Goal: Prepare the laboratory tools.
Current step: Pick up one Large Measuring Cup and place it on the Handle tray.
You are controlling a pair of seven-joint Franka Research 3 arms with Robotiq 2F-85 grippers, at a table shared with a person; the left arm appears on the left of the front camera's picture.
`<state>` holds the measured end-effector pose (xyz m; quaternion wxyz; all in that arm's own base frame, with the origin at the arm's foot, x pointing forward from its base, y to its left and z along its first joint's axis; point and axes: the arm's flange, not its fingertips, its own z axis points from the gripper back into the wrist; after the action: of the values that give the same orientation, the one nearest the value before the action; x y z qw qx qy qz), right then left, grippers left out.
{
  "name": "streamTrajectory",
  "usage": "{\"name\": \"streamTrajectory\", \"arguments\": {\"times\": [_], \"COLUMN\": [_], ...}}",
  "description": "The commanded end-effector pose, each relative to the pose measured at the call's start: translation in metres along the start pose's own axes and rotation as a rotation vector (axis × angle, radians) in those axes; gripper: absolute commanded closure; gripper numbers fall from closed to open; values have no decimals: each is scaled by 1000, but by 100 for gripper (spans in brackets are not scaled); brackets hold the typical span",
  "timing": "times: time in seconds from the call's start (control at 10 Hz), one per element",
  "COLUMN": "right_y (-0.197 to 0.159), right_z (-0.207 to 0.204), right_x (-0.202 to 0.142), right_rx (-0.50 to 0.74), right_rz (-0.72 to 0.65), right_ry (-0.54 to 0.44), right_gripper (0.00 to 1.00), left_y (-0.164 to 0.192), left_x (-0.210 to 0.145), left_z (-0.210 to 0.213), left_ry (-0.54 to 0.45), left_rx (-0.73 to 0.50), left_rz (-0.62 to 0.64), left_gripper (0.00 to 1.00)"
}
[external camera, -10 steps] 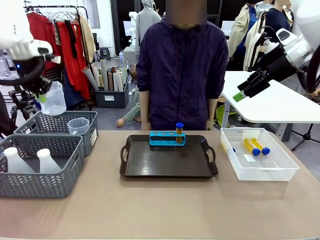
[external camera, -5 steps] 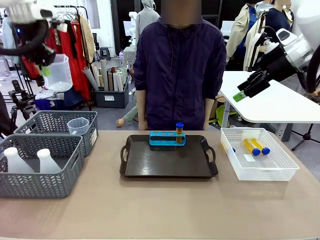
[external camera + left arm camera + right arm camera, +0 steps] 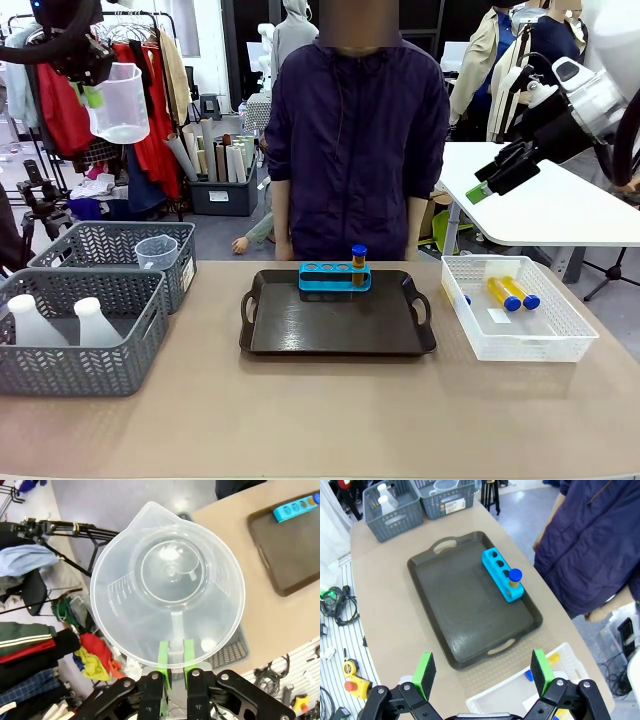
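Note:
High at the far left, my left gripper [image 3: 92, 92] is shut on the handle of a clear plastic measuring beaker [image 3: 120, 103]. In the left wrist view the beaker [image 3: 167, 582] hangs mouth-on above the green pads [image 3: 163, 655], which pinch its handle. My right gripper [image 3: 487, 180] hovers open, well above the table at the right; its jaws [image 3: 484, 672] stand wide with nothing between them. One blue-capped yellow tube [image 3: 359, 262] stands in a blue rack [image 3: 335, 277]. More tubes [image 3: 510, 293] lie in the white mesh basket [image 3: 560, 345]. Two white flasks [image 3: 60, 322] sit in the near grey basket [image 3: 80, 375].
A black tray [image 3: 337, 330] with the rack sits mid-table. The rear grey basket [image 3: 110, 243] holds a second clear beaker [image 3: 157, 252]. A person in a dark jacket [image 3: 360, 140] stands at the far edge. Bare tabletop [image 3: 320, 420] lies along the near side.
My left arm has lifted the beaker from just above the grey baskets up and slightly right to the top of the picture. The right arm has not moved.

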<state>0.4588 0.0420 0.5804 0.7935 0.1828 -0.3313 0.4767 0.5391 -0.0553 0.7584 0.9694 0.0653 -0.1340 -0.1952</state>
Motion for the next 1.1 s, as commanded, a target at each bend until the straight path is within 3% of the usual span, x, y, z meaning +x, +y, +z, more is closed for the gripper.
{"name": "streamTrajectory", "arguments": {"times": [0.0, 0.4, 0.6, 1.0], "right_y": [0, 0, 0, 0], "right_z": [0, 0, 0, 0], "right_x": [1, 1, 1, 1], "right_rx": [6, 6, 6, 6], "right_rz": [3, 3, 3, 3], "right_ry": [-14, -14, -14, -14], "right_gripper": [0, 0, 0, 0], "left_y": [0, 0, -11, -88], "left_x": [-3, 1, 12, 47], "left_z": [2, -3, -32, -51], "left_ry": [-1, 4, 15, -67], "left_rx": [1, -1, -56, -44], "left_rz": [8, 0, -60, -226], "left_gripper": [100, 100, 100, 100]}}
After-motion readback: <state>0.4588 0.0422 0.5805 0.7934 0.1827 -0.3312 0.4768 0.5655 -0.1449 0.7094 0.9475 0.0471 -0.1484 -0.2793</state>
